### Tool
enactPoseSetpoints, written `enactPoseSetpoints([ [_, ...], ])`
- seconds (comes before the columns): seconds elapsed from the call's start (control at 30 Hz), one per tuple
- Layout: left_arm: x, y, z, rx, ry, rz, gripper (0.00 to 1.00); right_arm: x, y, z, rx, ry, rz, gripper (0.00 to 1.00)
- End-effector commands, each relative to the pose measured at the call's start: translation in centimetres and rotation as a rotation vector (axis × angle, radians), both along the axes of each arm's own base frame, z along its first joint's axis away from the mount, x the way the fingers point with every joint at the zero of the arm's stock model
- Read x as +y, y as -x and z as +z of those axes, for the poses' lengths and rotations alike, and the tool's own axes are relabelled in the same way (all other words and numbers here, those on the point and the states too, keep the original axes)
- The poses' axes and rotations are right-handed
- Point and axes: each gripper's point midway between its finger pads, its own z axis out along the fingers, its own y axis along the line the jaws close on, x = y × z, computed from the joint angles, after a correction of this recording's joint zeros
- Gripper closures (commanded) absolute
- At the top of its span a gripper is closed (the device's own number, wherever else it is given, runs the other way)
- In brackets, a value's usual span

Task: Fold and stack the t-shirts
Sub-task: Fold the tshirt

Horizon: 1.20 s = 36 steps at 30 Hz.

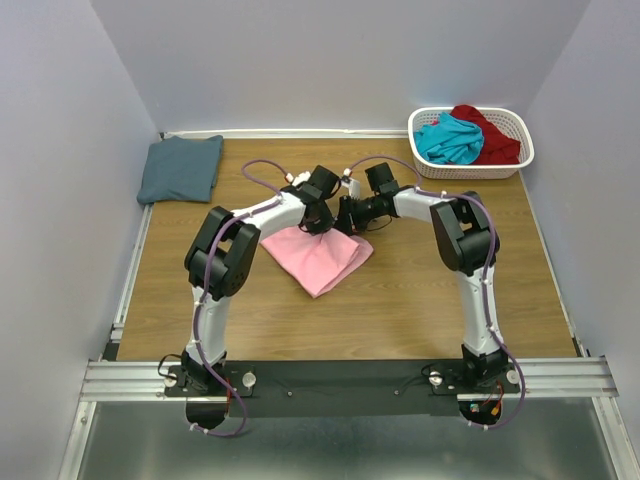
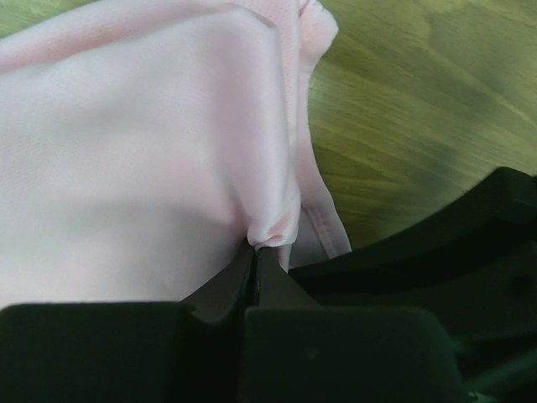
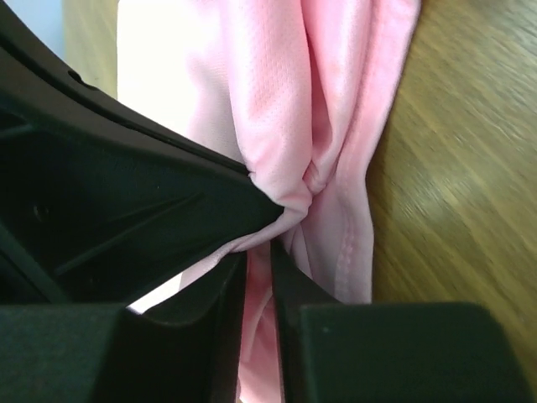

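Top external: your left gripper was pinched shut on the light pink soft cloth t-shirt, which lay mid-way across the brown wooden table. Your right gripper had narrowly parted fingers with cloth between; grip unclear.

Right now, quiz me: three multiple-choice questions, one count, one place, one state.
1. How many t-shirts lie in the white basket? A two. B none. C four.
2. Where is the blue-grey t-shirt? A in the basket. B off the near edge. C at the table's far left corner.
3. How do the jaws of the left gripper stand? A wide open. B shut on the pink t-shirt. C shut on the basket rim.
Answers: 1 A, a teal t-shirt and a dark red t-shirt. 2 C, it lies folded there. 3 B, pink cloth is pinched between them.
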Motion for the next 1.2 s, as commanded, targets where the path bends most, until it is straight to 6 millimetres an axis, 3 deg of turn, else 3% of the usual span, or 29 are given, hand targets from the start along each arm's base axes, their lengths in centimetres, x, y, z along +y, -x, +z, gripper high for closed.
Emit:
enactPoseSetpoints([
  [0.0,-1.0,-0.2,0.6,-0.027,0.083,0.001,1.0,-1.9,-0.4,-2.0,-0.038,0.151,-0.081,0.7],
  [0.4,-1.2,-0.6,0.2,-0.043,0.103,-0.017,1.0,-4.4,-2.0,2.9,-0.193,0.261,-0.244,0.57],
  [0.67,-2.1,-0.9,0.5,-0.055,0.144,-0.041,1.0,-8.8,-2.4,6.4,-0.343,0.408,-0.429,0.56],
  [0.8,-2.4,-1.1,2.2,-0.093,0.164,-0.051,0.89,-9.5,-1.5,8.8,-0.381,0.385,-0.452,0.54],
  [0.97,-2.7,-1.3,3.4,-0.124,0.184,-0.059,0.87,-8.6,0.6,8.3,-0.316,0.334,-0.395,0.48],
  [1.17,-2.7,-1.0,2.9,-0.118,0.196,-0.062,0.87,-7.6,2.3,7.1,-0.226,0.286,-0.342,0.48],
])
